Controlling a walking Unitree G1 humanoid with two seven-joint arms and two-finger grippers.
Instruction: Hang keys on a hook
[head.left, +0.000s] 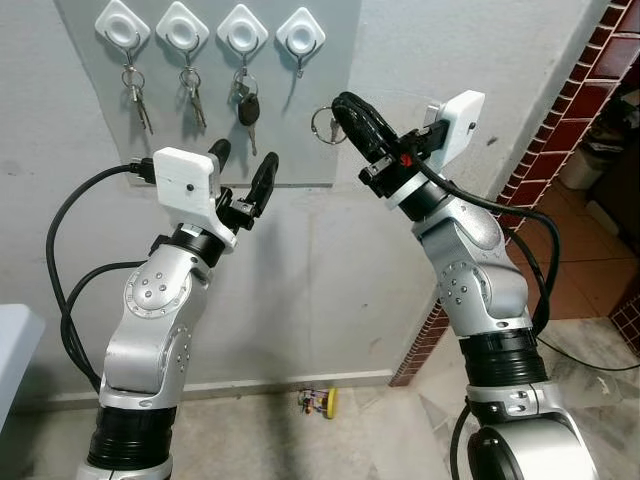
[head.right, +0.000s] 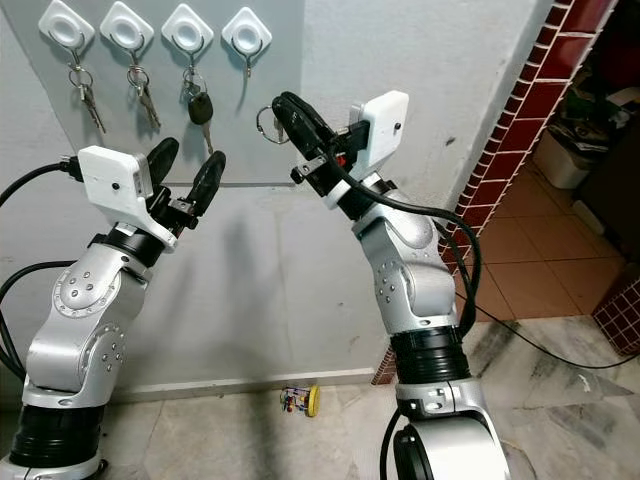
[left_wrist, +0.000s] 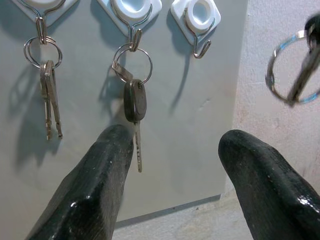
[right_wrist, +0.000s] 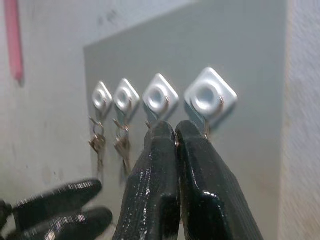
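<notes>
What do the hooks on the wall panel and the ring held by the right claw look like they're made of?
The hooks: glossy white bases, probably moulded plastic, with thin bright wire hooks that look like metal. The key ring, pinched in the right claw: shiny silver loop, likely steel, though plating can't be ruled out.

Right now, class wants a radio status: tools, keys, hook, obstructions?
Right tool shut on key ring, just right of empty fourth hook. Left tool open, below. Path clear.

Four white diamond-shaped wall hooks (head.left: 211, 28) in a row; keys on the left three; silver key ring (head.left: 323, 126) near the board's right edge, below the fourth.
</notes>
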